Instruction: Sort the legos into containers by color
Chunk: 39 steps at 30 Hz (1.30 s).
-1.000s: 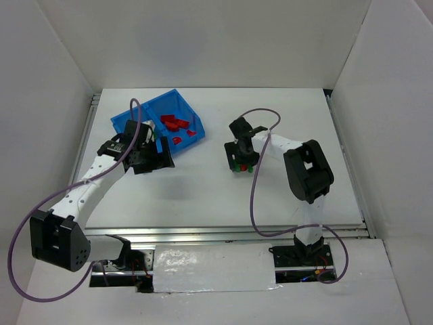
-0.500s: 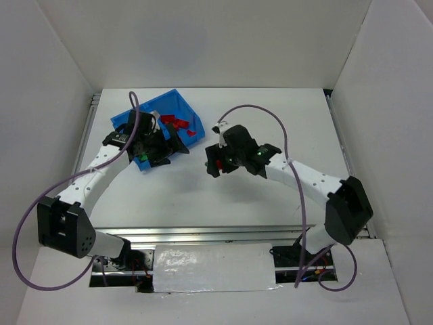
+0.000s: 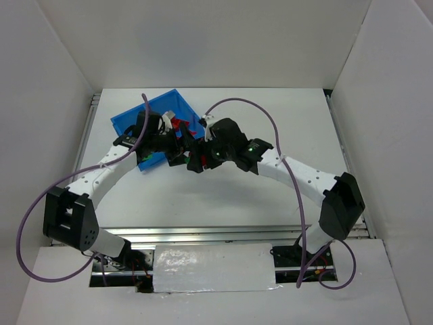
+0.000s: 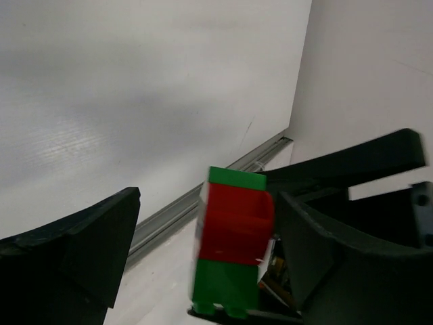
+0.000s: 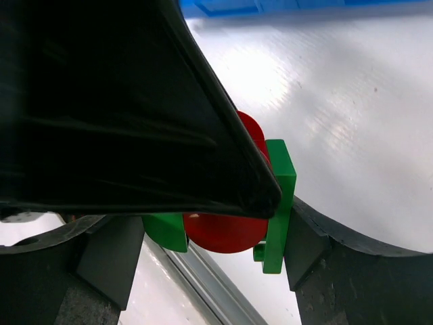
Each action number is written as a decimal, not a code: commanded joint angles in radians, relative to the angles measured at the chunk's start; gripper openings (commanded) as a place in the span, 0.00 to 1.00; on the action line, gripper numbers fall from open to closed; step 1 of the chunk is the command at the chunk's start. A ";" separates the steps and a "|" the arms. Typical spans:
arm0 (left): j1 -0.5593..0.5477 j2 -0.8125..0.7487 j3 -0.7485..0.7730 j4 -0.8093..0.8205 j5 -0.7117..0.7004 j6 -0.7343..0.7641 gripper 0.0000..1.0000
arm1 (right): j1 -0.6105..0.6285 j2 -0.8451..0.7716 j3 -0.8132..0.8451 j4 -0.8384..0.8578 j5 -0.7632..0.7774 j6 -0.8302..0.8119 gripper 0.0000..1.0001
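Note:
My right gripper (image 5: 216,233) is shut on a small stack of legos, a rounded red brick (image 5: 226,233) between two green pieces (image 5: 279,203). It holds the stack in the air near the front corner of the blue bin (image 3: 128,122). My left gripper (image 4: 206,223) is open with its jaws wide on either side of that stack (image 4: 233,250), which stands close to its right finger (image 4: 318,250). In the top view the two grippers (image 3: 188,152) meet tip to tip. Red legos (image 3: 177,123) lie in the bin's right compartment, and a green one (image 3: 144,159) shows in the left.
The bin's blue edge (image 5: 284,7) runs along the top of the right wrist view. One left finger (image 5: 101,101) covers much of that view. White walls enclose the table (image 3: 284,122). A metal rail (image 4: 203,196) runs along the table's edge.
My right arm has swung left across the table with the stack, up to the left gripper. My left gripper has moved right and now straddles the stack.

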 commanded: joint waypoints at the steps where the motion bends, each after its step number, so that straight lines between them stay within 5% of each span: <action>1: -0.011 -0.008 -0.049 0.082 0.073 -0.034 0.92 | 0.006 0.008 0.089 0.007 -0.009 0.023 0.50; 7: -0.025 -0.016 -0.063 0.089 0.079 -0.019 0.64 | 0.007 0.041 0.152 -0.013 -0.008 0.032 0.50; 9: -0.025 -0.019 -0.052 0.095 0.088 -0.006 0.39 | 0.006 0.061 0.177 -0.033 -0.011 0.038 0.51; 10: -0.027 -0.017 -0.047 0.098 0.088 -0.002 0.12 | 0.006 0.069 0.186 -0.043 -0.025 0.039 0.52; 11: -0.027 -0.014 -0.028 0.089 0.085 0.004 0.01 | 0.006 0.078 0.194 -0.048 -0.038 0.040 0.58; 13: -0.027 -0.013 -0.003 0.053 0.070 0.038 0.00 | 0.004 0.074 0.183 -0.042 -0.095 0.051 0.72; 14: -0.025 -0.016 0.014 0.043 0.059 0.049 0.00 | 0.001 0.068 0.175 -0.025 -0.123 0.054 0.99; 21: 0.011 -0.082 -0.004 0.084 0.060 0.129 0.00 | -0.149 -0.061 0.062 -0.004 -0.444 0.043 1.00; 26: 0.031 -0.131 -0.072 0.281 0.228 0.185 0.00 | -0.322 -0.181 -0.088 0.166 -0.952 0.097 0.99; 34: 0.028 -0.211 -0.199 0.737 0.496 0.031 0.00 | -0.333 -0.220 -0.210 0.489 -0.884 0.390 0.99; 39: 0.019 -0.237 -0.205 0.845 0.545 -0.029 0.00 | -0.278 -0.151 -0.136 0.449 -0.818 0.373 0.90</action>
